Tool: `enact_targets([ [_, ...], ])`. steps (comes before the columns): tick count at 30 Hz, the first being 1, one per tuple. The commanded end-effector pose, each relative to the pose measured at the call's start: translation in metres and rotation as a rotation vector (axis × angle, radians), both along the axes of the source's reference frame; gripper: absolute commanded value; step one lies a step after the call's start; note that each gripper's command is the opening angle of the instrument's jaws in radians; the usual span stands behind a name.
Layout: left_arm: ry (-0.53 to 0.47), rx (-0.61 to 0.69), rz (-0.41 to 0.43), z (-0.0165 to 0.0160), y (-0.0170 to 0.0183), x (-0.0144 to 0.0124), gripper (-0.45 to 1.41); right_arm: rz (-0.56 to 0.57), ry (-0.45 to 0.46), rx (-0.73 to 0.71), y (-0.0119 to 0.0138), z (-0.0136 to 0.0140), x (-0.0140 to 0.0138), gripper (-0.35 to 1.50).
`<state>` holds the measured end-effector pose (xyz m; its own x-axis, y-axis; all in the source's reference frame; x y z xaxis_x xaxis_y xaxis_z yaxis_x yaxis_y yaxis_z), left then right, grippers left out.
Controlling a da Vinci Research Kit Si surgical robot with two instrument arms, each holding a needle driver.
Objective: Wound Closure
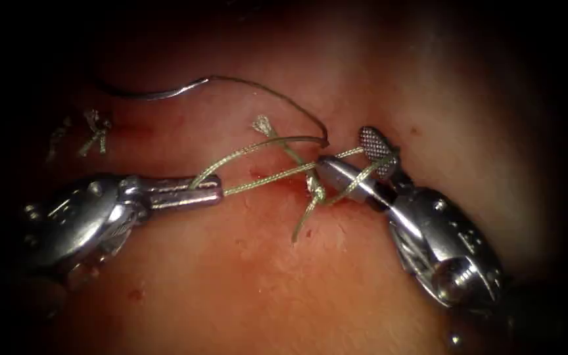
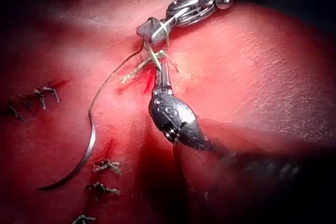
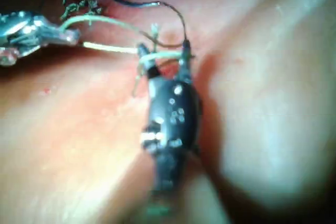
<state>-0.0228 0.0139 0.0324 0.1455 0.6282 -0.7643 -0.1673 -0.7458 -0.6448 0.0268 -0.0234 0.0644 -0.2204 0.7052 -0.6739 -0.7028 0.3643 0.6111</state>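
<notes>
A: Currently left tool is clamped on the pale green braided thread; strand runs taut toward the right tool, jaws spread, thread looped over them.

B: Needle?

A: Thin curved steel needle lies free on the tissue, up-left beyond both tips, nearer the left tool. Knot sits beside the right tip.

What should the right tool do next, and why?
Probably close the right tool on the thread: its jaws stand open astride a strand beside the knot, while the left tool holds the thread taut. Needle lies free on the tissue.
</notes>
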Motion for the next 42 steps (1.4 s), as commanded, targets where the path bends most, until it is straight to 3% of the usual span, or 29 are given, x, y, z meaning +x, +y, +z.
enact_targets([
  [1,-0.006,0.005,-0.003,0.0006,0.0000,-0.0006,-0.45,-0.005,0.005,-0.001,-0.0002,0.0005,0.0009,1.25],
  [7,-0.015,0.019,-0.025,0.0001,-0.0007,-0.0011,-0.45,-0.002,0.009,0.005,0.0001,0.0005,0.0009,1.25],
  [22,-0.054,0.015,0.021,-0.0045,-0.0053,-0.0033,-0.45,-0.014,-0.004,0.028,0.0009,0.0014,0.0037,1.25],
  [28,-0.053,-0.008,0.025,-0.0051,-0.0057,-0.0036,-0.45,-0.211,-0.051,0.199,0.0001,0.0037,0.0050,1.18],
  [33,-0.052,-0.014,0.026,-0.0051,-0.0057,-0.0035,-0.45,-0.277,-0.086,0.316,0.0045,0.0027,0.0037,1.22],
  [37,-0.054,-0.015,0.024,-0.0050,-0.0058,-0.0036,-0.45,-0.303,-0.103,0.386,0.0067,0.0019,0.0039,0.95],
  [42,-0.056,-0.016,0.027,-0.0050,-0.0058,-0.0037,-0.45,-0.551,-0.110,0.618,0.0081,0.0016,0.0058,0.88],
])
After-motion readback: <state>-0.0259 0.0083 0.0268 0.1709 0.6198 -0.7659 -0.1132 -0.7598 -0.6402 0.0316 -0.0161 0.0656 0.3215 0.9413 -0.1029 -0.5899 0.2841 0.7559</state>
